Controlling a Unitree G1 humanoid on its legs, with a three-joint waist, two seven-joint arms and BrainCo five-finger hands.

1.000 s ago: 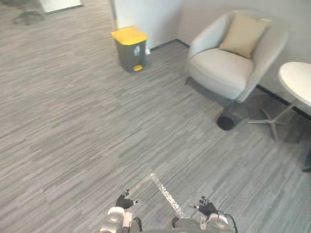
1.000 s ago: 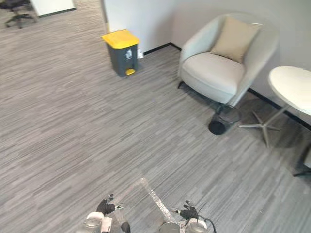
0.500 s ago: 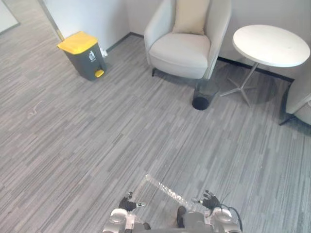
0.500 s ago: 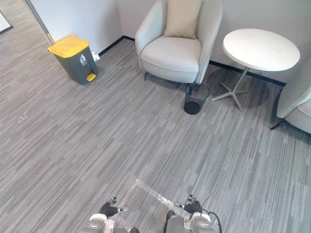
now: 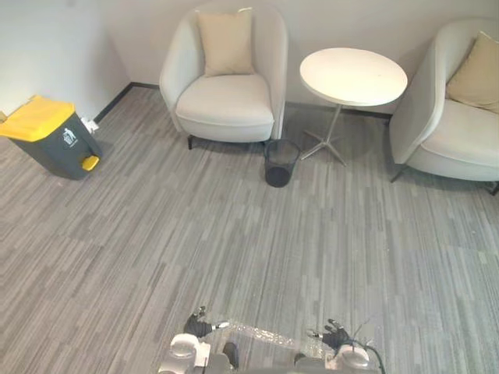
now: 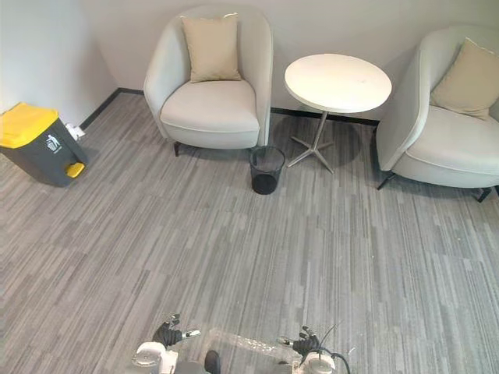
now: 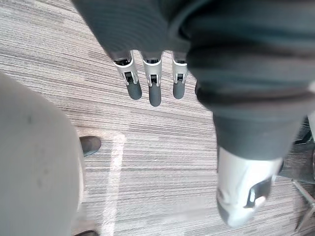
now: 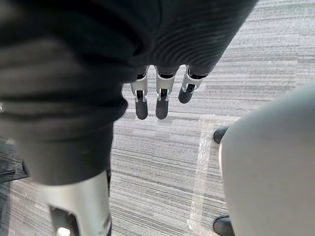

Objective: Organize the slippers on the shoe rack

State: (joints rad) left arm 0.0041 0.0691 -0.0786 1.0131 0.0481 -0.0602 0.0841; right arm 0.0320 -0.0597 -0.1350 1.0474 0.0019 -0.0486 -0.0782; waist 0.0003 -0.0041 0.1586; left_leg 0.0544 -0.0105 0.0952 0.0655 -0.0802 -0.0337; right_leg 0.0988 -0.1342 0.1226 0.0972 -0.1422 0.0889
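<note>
Looking very much like an office lounge or waiting corner. Showing it through grey striped carpet [image 5: 234, 234] running from wall to wall. Pairing a pale left armchair [image 5: 226, 97] and a matching right armchair [image 5: 448, 136], each holding a tan cushion [image 5: 224, 43] against its back, on either side of a round white desk [image 5: 352, 75] on a thin metal foot. Keeping a black mesh wastebasket [image 5: 281, 162] on the carpet near the left armchair and the desk. Standing a grey pedal bin [image 5: 48, 139] with a yellow lid by the plain white wall [image 5: 47, 47], with dark skirting [image 5: 117, 97] edging the wall's foot.
</note>
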